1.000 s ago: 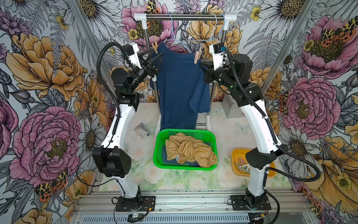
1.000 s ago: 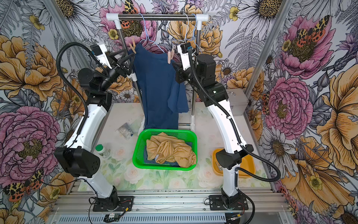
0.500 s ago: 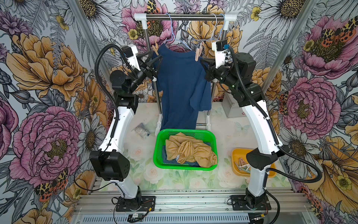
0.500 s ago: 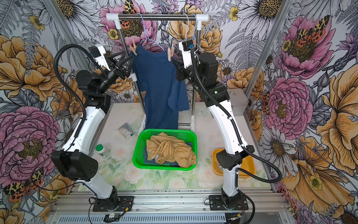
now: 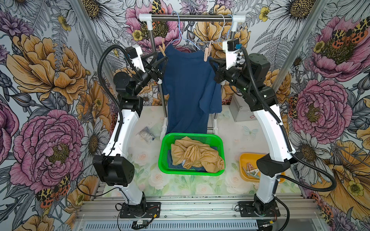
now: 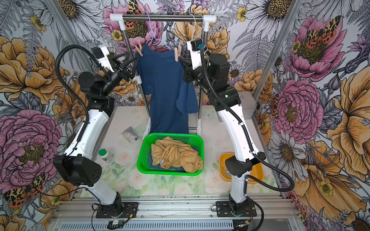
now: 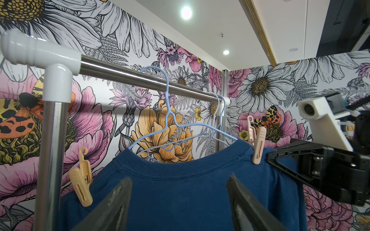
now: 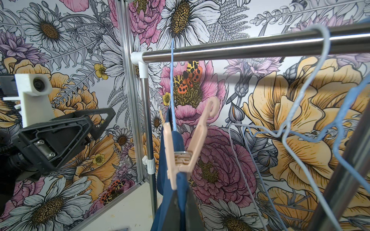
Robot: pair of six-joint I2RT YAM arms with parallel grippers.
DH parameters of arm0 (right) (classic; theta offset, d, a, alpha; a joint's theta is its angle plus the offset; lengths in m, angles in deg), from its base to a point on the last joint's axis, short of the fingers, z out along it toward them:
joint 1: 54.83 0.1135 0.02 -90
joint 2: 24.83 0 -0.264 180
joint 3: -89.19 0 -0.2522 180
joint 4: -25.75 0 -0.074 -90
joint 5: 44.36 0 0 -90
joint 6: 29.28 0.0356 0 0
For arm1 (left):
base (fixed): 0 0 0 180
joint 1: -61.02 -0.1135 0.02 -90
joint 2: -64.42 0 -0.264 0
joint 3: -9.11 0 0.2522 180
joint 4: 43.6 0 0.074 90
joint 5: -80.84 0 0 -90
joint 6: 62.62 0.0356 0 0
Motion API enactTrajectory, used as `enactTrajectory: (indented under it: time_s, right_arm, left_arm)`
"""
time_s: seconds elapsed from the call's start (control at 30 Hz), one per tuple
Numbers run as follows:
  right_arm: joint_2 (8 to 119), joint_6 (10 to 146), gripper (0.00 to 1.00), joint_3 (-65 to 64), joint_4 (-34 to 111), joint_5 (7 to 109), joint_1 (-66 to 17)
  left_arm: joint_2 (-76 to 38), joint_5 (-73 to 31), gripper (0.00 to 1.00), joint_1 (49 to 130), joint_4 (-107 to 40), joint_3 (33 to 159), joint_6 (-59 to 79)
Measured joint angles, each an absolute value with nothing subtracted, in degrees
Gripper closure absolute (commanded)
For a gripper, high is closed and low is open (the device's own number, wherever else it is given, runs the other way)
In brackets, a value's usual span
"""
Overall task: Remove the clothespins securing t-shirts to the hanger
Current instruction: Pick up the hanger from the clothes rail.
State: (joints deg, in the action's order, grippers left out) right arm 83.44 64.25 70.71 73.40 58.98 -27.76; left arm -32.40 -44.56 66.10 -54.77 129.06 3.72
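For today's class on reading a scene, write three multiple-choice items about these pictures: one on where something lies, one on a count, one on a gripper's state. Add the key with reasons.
1. Where does the tan shirt lie?
A) over the rail
B) in the yellow tub
C) in the green basket

2. How many pegs grip the hanging blue shirt?
A) one
B) two
C) four

3. How does the left gripper stand?
A) open
B) shut on a peg
C) shut on the blue shirt

Key:
1 C: it lies crumpled inside the basket in both top views.
2 B: one peg sits at each shoulder.
3 A: its fingers stand apart in front of the shirt in the left wrist view.
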Motion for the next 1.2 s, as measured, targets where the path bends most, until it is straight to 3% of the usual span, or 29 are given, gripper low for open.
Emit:
enactTrajectory:
  time_s: [0.67, 1.2]
  right_arm:
    - [80.73, 65.02, 1.00, 69.03, 68.77, 60.79, -29.46]
    - [70.28, 65.65, 1.00, 55.26, 67.07, 61.63, -30.16]
  left_arm:
    - [-33.71, -44.58, 0.24, 66.91, -53.48, 131.22, 3.72]
    - [-31.83, -44.62, 0.24, 66.91, -48.80, 129.34, 6.45]
